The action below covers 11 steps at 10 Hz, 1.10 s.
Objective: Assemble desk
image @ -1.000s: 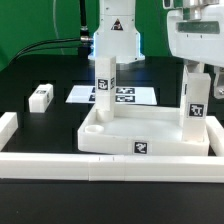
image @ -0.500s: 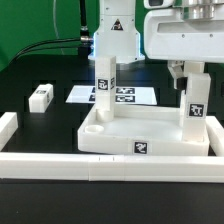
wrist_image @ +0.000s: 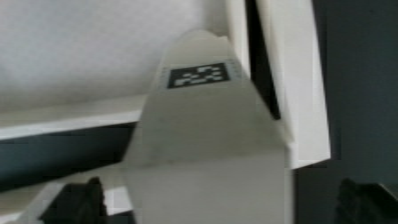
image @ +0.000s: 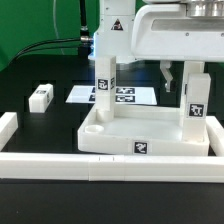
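The white desk slab (image: 140,135) lies rim-up on the table, a tag on its front wall. One tagged leg (image: 103,80) stands upright at its back corner on the exterior view's left. A second leg (image: 196,105) stands at the corner on the right. My gripper (image: 187,80) hangs over that right leg with its dark fingers (image: 168,78) on either side of the leg's top. In the wrist view the leg (wrist_image: 205,150) fills the space between the fingers (wrist_image: 71,205), with a small gap showing. The gripper (wrist_image: 217,208) is open. The slab's floor (wrist_image: 89,50) lies behind.
A loose tagged leg (image: 40,96) lies on the black table at the exterior view's left. The marker board (image: 130,95) lies flat behind the slab. Long white rails run along the front (image: 100,165) and the left (image: 8,125). The arm's base (image: 115,40) stands at the back.
The gripper has moved slightly toward the exterior view's left, staying over the right leg. The slab and legs have not moved.
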{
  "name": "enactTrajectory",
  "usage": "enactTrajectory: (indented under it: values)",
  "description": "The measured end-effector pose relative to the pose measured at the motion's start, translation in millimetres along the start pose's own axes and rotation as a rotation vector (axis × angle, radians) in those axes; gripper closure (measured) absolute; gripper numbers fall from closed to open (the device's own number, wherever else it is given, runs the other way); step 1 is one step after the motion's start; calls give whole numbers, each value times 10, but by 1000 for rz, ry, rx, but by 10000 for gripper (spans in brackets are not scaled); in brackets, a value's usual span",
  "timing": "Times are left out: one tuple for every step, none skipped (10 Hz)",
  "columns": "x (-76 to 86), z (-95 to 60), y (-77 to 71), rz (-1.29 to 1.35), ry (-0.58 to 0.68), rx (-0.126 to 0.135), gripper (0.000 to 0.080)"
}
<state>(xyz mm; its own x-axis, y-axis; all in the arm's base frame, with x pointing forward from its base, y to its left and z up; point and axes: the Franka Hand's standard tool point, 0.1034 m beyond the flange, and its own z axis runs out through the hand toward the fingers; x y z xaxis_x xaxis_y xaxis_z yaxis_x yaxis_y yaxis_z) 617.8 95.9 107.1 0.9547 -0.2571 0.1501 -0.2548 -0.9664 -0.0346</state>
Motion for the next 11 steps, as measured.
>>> enactTrajectory:
  values:
    - [5,-4,-4,0,1,1,150]
    - [5,-3,-4,1,1,1,326]
    - [4,-2,-3,1,0,0,326]
    - [4,-1,-3,1,0,0,464]
    - [4,-1,-3,3,0,1,464]
    - [4,-1,-3,25,0,2,514]
    - [4,-1,-1,43,-1,4,514]
    - [3,1,11,165,-8,14,514]
    - [2,0,7,290,-11,24,514]
    - [-4,-2,7,429,-15,30,514]
    - [-10,-4,22,544,-19,30,514]
